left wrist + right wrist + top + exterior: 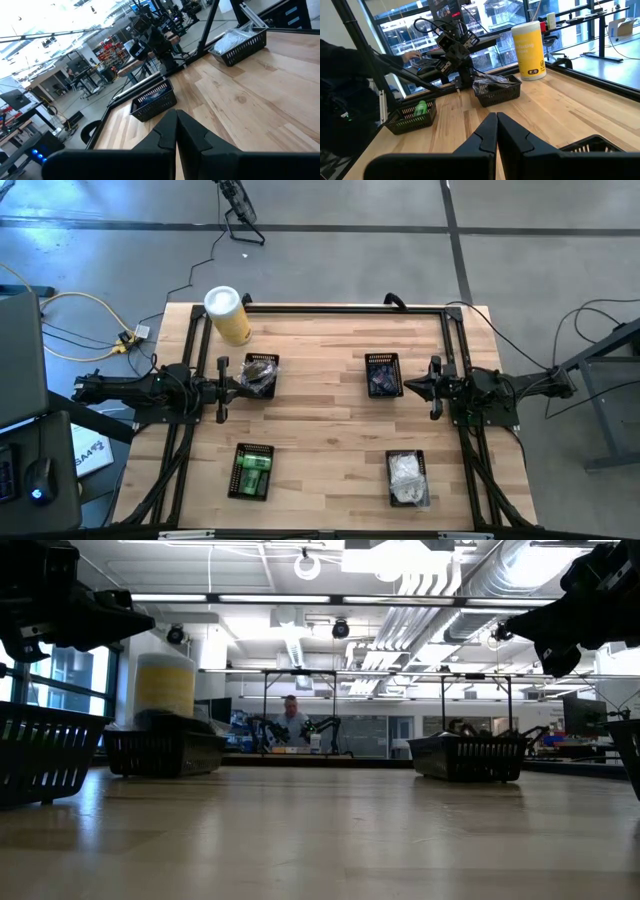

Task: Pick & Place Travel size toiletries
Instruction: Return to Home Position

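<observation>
All sorting looks done; homing is in hand. Left pincer [176, 115] clenched, empty, left of centre; green bottles [250, 470] basketed lower left, silvery packets [262, 375] upper left, blue tubes [383, 378] upper right, white packets [406, 476] lower right; right pincer [496, 117] clenched, empty, right of centre. Next: settle both at rest above the bench [320, 430].
</observation>
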